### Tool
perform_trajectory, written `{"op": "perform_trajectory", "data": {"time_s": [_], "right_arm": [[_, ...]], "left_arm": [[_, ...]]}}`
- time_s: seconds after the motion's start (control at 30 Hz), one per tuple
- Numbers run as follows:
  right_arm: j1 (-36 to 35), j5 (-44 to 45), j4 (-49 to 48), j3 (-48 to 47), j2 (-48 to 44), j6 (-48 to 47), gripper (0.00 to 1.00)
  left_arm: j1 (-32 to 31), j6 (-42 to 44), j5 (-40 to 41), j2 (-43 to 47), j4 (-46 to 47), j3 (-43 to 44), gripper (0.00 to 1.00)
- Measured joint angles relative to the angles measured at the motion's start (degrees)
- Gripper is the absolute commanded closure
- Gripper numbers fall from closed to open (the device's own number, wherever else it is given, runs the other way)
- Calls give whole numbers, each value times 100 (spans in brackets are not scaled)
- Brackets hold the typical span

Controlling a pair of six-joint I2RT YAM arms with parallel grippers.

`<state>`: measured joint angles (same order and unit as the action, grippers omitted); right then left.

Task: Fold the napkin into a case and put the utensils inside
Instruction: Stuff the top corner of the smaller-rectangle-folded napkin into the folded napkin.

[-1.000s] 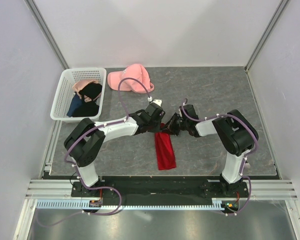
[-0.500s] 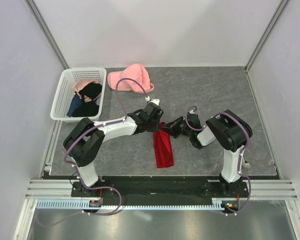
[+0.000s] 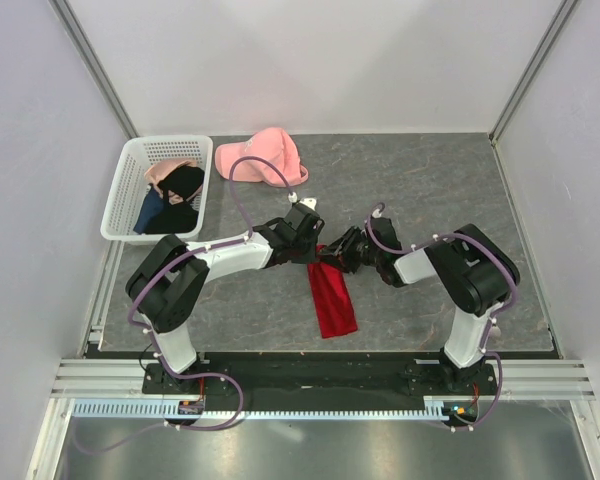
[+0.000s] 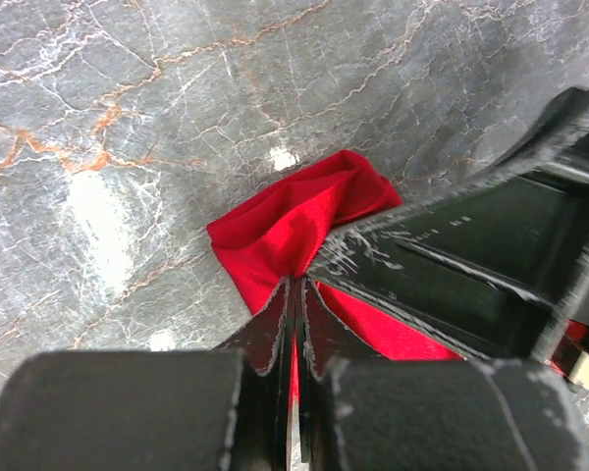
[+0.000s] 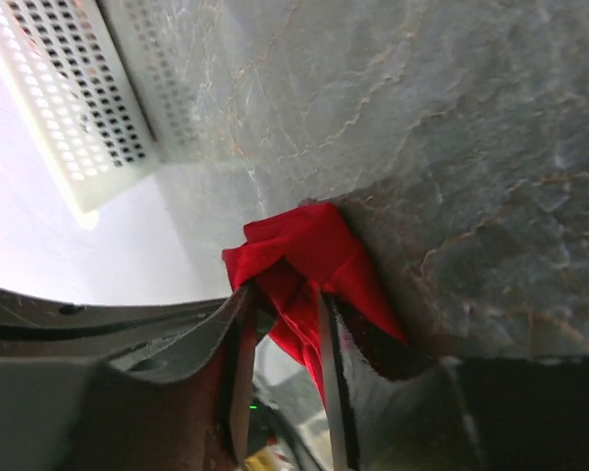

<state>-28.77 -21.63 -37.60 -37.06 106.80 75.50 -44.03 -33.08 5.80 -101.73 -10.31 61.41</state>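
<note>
- Between the 2 arms, near the middle of the table (image 3: 430,180): the napkin (image 3: 332,300) (image 4: 294,221) (image 5: 309,245), folded into 1 long narrow red strip, lying on the grey marbled top and running from the grippers toward the arm bases.
- At the strip's far end: bunched and crumpled, not flat like the rest.
- On the left gripper (image 3: 315,246) (image 4: 296,285): jaws pressed together, clamped on a fold of the napkin, seen clearly from the left wrist.
- On the right gripper (image 3: 333,252) (image 5: 284,294): jaws a little apart, with a crumpled fold of the napkin sitting in the gap between them.
- Both grippers just beside each other at that same far end, the left on the strip's left side, the right on its right side.
- At the far left of the table: a white perforated basket (image 3: 120,205) holding black and blue garments (image 3: 180,190).
- Just beside the basket, on its right: a pink cap (image 3: 260,158), well apart from the napkin.
</note>
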Motion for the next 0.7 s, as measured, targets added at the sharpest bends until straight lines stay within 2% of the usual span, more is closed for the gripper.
{"op": "perform_trajectory", "data": {"time_s": [0.13,0.27,0.3,0.33,0.5,0.7], "right_arm": [[2,0,643,-96,-334,-610,58],[0,-59,1010,-98,-498,-968,66],[-7,-70,1040,-96,-501,-1012,71],[-11,-81,1073,-96,-501,-1051,80],[-35,-164,1060,-92,-470,-1110,100],[-190,-205,981,-293,-120,-1073,100]], "left_arm": [[24,-11,-42,0,-35,-15,97],[63,-15,-46,0,-33,-66,98],[74,-17,-52,0,-33,-74,98],[85,-20,-57,0,-33,-85,98],[94,-59,-153,13,-33,-87,98],[94,-149,-334,24,-15,-129,98]]}}
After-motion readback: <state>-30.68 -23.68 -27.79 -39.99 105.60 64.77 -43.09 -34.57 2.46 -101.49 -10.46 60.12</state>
